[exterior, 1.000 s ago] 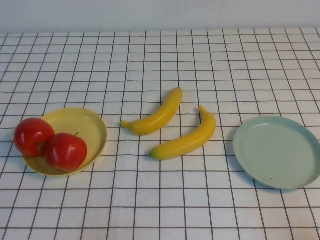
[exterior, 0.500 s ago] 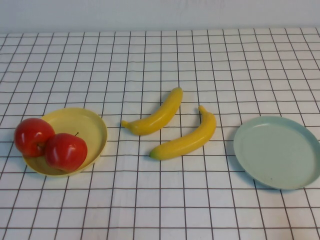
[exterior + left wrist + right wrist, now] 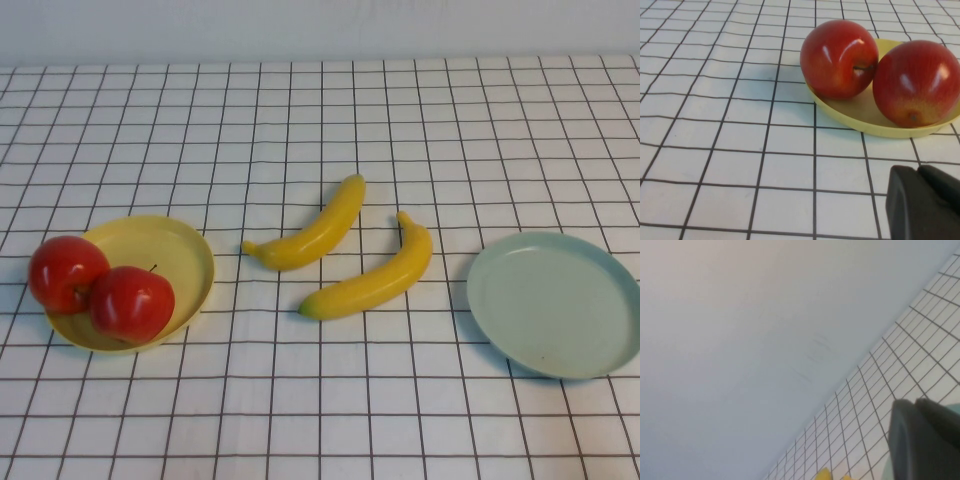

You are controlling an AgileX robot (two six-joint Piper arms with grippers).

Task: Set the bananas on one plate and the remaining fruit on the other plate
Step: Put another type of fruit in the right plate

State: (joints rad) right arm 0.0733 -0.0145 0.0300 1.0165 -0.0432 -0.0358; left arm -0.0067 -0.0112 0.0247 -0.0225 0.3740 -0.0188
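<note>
**Both jaws together, apples plated, bananas waiting**

Jaws on the left gripper [image 3: 925, 202] and right gripper [image 3: 925, 440] are pressed together and hold nothing; neither arm reaches into the overhead view. Two bananas [image 3: 368, 283] lie side by side on the checked desk [image 3: 320, 420], between the plates. To their left, the yellow plate [image 3: 185, 255] carries both red apples [image 3: 130, 303], touching each other. To their right, the mint-green plate [image 3: 555, 305] holds nothing. Roughly half done: the bananas remain to be moved.
</note>
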